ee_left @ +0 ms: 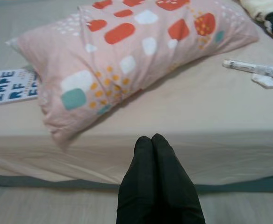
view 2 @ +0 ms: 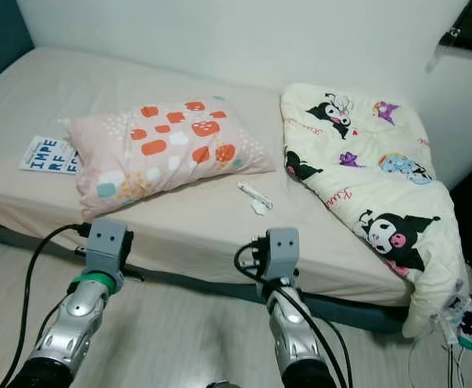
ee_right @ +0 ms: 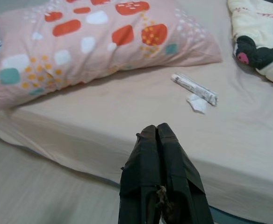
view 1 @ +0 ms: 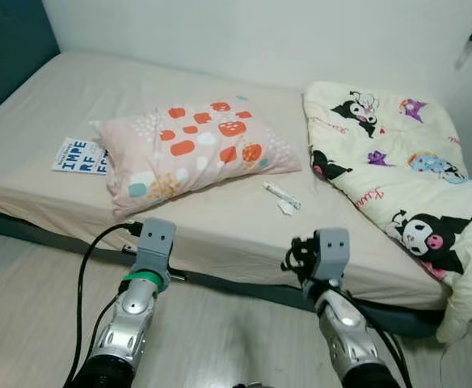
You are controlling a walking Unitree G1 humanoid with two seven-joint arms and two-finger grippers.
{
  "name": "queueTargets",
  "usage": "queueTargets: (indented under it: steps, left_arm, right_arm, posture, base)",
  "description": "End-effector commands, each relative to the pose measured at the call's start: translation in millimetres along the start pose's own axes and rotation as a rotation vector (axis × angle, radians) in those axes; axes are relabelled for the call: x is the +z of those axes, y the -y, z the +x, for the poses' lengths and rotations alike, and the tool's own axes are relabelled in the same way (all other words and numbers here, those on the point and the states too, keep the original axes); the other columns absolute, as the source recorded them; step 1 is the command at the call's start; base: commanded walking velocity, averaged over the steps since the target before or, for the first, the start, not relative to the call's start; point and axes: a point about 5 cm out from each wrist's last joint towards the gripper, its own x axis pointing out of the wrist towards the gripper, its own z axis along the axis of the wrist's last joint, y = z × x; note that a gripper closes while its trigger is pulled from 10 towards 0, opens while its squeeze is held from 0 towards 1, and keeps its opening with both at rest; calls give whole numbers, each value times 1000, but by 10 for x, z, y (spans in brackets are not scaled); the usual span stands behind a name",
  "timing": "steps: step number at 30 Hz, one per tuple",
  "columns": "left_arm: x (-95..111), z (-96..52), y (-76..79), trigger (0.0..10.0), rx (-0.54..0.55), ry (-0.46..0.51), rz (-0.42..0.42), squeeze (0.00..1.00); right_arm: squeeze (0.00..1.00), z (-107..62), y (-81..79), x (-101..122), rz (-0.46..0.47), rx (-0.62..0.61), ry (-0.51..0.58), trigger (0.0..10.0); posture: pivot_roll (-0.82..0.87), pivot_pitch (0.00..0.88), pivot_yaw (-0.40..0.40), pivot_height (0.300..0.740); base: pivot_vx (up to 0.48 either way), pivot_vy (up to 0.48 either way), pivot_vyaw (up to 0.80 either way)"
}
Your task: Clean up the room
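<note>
1. Both arms raised fwd at the near edge of the bed (view 1: pixel 74 81), wrists level w/ the mattress side, left arm on left, right arm on right.
2. Left gripper (ee_left: pixel 151 140): fingers pressed together, holding nothing, aimed at the near bed edge below the pillow (view 1: pixel 191 145).
3. Right gripper (ee_right: pixel 156 129): fingers also closed tight, empty, aimed at the near edge, short of the tube (ee_right: pixel 194 88).
4. Pillow, pink w/ orange & white patches, lies mid-bed, angled.
5. Small white tube + crumpled white scrap (ee_right: pixel 197 103) just beside it, right of the pillow, between pillow & blanket (view 1: pixel 398 170).
6. Cartoon-print blanket bunched on the right side, hanging over the near right corner.
7. Booklet (view 1: pixel 80 156) w/ blue letters on the left, partly under the pillow.
8. Head views show a dark headboard (view 1: pixel 10 48) far left; right eye view shows cables (view 2: pixel 461 323) on the floor (view 1: pixel 26 307) at right.
</note>
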Motion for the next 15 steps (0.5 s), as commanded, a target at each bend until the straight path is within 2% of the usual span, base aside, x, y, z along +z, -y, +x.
queueTargets:
  steps: [1,8,15]
  left_arm:
    - [-61,-19,5,10000,3,-18,9,0]
    - [-57,-14,-1,10000,7,-15,9,0]
    - [-61,-10,-9,10000,15,-14,11,0]
  right_arm:
    - [0,-19,-2,-30,0,9,-9,10000]
    - [0,-15,-28,-2,0,30,7,10000]
    - [0,-19,-23,-24,-41,36,-13,10000]
  posture:
    - [-6,27,12,740]
    - [-6,22,11,740]
    - [-5,18,10,740]
  base:
    - [435,0,0]
    - [454,0,0]
    - [453,0,0]
